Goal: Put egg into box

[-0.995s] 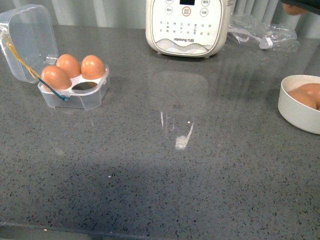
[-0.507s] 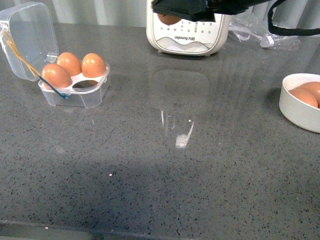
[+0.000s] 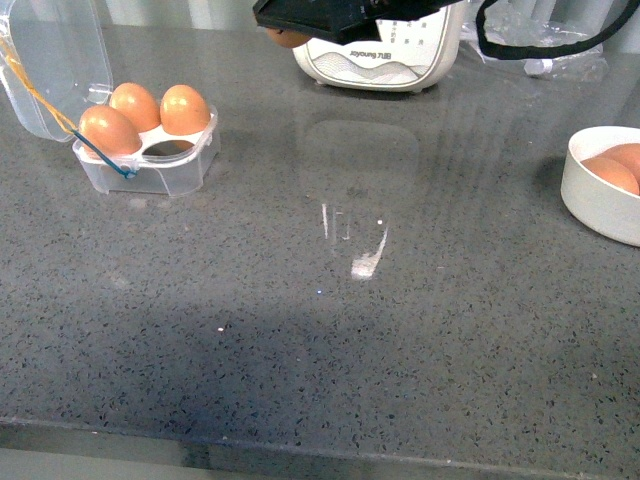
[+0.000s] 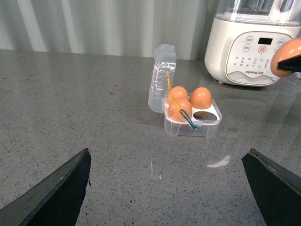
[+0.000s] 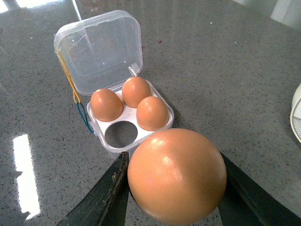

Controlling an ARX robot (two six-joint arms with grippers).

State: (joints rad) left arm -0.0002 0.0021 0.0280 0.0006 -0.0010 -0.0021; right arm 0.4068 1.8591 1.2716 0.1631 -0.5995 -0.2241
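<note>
Right gripper (image 3: 287,30) is up high over the far side of the counter (image 3: 330,340), and it's got the egg (image 5: 176,176) clamped. In the right wrist view the dark fingers (image 5: 109,195) press on either side of the shell, with the egg big and glossy between them. From the front only a sliver of orange shows under the black jaws, just in front of the white kitchen appliance (image 3: 385,55).

The box (image 3: 150,172) sits on the counter off to that gripper's left, lower down and apart from it, not touching. Its clear lid (image 5: 101,49) is swung open and stands up on the hinge side. Three brown eggs (image 5: 136,90) are seated in it, and one slot (image 5: 121,134) is vacant. That's the corner nearest the held egg in the wrist view. A thin yellow and blue band (image 5: 77,106) hangs along the box's side.

Well away to the right gripper's other side, a white bowl (image 3: 598,205) holds more brown eggs. A crumpled clear bag (image 3: 545,40) lies behind it.

The left gripper (image 4: 168,157) has its jaws spread wide, with nothing between them but bare counter. The box sits ahead of it, well apart.
</note>
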